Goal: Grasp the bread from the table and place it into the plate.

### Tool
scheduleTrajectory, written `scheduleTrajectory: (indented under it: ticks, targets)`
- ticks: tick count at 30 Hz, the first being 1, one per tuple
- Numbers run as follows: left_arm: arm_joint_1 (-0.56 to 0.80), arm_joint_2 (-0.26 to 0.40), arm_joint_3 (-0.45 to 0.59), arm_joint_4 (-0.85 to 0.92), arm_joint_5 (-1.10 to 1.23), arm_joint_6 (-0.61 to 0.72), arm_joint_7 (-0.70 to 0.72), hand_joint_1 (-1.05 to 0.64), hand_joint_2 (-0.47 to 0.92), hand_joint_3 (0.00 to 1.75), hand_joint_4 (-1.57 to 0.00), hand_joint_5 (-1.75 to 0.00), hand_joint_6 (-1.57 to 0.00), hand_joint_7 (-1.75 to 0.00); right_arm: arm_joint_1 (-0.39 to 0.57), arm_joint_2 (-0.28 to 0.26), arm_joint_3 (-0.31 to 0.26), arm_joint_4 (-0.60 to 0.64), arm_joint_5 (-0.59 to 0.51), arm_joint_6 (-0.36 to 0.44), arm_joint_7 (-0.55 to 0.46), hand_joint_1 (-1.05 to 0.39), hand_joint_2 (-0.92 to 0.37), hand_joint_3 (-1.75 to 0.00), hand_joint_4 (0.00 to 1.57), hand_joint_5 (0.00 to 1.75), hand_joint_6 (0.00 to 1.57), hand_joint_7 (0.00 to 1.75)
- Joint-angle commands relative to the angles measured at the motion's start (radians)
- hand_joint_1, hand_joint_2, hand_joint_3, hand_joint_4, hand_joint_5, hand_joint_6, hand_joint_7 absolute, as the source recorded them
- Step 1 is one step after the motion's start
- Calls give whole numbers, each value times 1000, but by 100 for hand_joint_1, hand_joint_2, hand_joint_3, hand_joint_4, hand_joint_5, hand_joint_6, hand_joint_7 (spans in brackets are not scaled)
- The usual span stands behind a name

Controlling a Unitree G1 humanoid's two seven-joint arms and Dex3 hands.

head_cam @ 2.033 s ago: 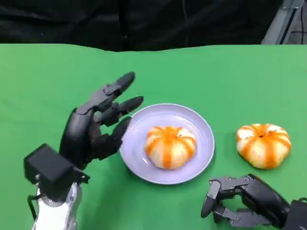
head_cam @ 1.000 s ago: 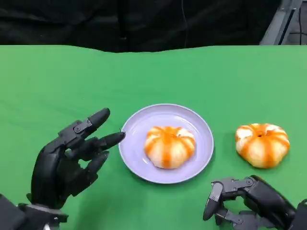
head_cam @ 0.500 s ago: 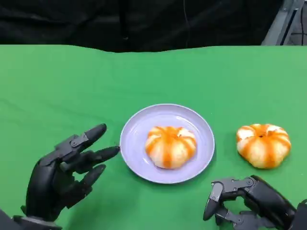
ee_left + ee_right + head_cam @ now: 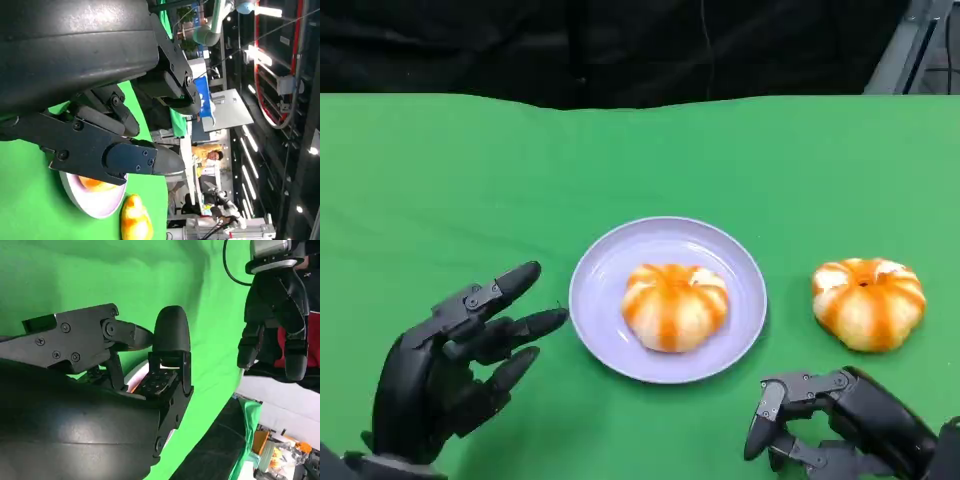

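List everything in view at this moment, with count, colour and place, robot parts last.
plate: 1, pale lilac, middle of the table.
bread on plate: 1, orange and white striped, lying in the plate.
bread on table: 1, orange and white striped, on the cloth at the plate's right, apart from it.
table: 1, covered in green cloth, dark background behind its far edge.
person: 1, in a yellow top, far off in the room in the left wrist view.
left robot hand: 1, black, fingers apart and holding nothing, beside the plate's left edge, not touching it.
right robot hand: 1, black, fingers curled with nothing in them, near the table's front edge, in front of the bread on table.
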Motion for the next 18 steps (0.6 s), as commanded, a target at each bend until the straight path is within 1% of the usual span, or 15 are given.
scheduleTrajectory:
  ticks: [1,11,18]
  targets:
    - [30,25,29,56,-35,-23,-47,-48,92,17,-95,-2,-71,-1,-5,-17,-10,-1,15,8,5,-9,-91,-48,72,158,79,108]
    - [41,22,66,95,-56,-37,-87,-45,92,14,-97,-3,-72,-1,-7,-18,-12,7,18,3,9,-8,-91,-48,72,157,79,108]
    - [50,25,71,110,-30,-54,-77,-45,92,13,-97,-2,-73,-1,-6,-19,-12,3,15,4,8,-7,-92,-48,72,157,79,108]
